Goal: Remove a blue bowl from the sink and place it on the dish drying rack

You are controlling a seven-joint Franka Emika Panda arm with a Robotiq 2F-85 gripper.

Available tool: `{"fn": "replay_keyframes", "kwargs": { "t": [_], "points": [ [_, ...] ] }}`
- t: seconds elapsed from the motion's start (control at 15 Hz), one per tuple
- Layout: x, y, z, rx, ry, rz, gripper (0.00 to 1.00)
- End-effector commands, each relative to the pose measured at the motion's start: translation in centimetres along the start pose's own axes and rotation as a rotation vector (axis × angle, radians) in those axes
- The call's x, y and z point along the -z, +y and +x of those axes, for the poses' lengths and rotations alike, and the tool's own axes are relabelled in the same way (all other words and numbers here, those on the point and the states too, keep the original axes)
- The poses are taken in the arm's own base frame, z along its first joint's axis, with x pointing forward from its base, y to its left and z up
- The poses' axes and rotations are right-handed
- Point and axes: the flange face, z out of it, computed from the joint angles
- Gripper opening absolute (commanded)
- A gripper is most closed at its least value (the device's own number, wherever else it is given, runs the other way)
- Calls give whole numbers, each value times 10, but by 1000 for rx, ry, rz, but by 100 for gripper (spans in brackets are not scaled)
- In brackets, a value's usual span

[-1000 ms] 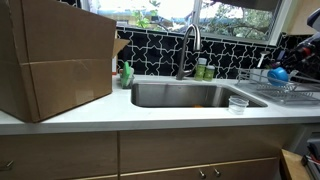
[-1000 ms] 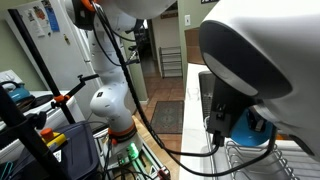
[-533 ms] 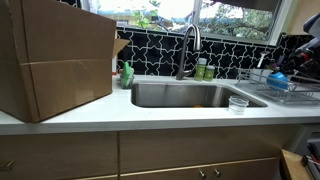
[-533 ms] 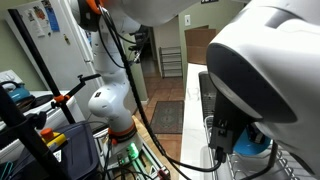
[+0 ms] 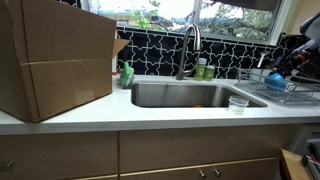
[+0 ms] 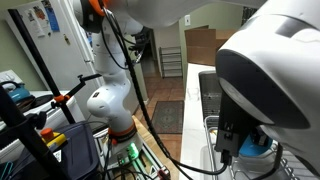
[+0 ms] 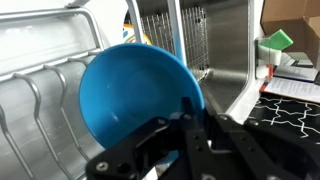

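The blue bowl (image 7: 125, 95) fills the wrist view, tilted on edge, with my gripper (image 7: 190, 112) starting to open at its right rim. In both exterior views the bowl (image 5: 275, 84) (image 6: 258, 149) is low over the dish drying rack (image 5: 285, 96) (image 6: 222, 140) at the counter's end. I cannot tell whether it touches the wires. The rack's bars (image 7: 40, 90) lie right behind the bowl. The steel sink (image 5: 185, 96) with its curved faucet (image 5: 188, 45) lies to the side; a small orange item lies in its basin.
A small clear cup (image 5: 237, 104) stands on the white counter at the sink's front edge. A big cardboard box (image 5: 55, 60) fills the counter's other end. A green bottle (image 5: 127, 75) stands by the sink. The arm's bulk (image 6: 270, 70) blocks much of an exterior view.
The gripper has come down with the blue bowl, from a little above the rack to low over its wires, and has started to open. Nothing else moved.
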Motion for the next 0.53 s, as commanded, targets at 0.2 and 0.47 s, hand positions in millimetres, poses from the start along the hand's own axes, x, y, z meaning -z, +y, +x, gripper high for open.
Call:
{"fn": "replay_keyframes", "kwargs": {
  "t": [0.2,0.47],
  "points": [
    [4,11,4,-10,-16,3,68],
    [8,9,4,-2,-9,9,97]
  ]
}}
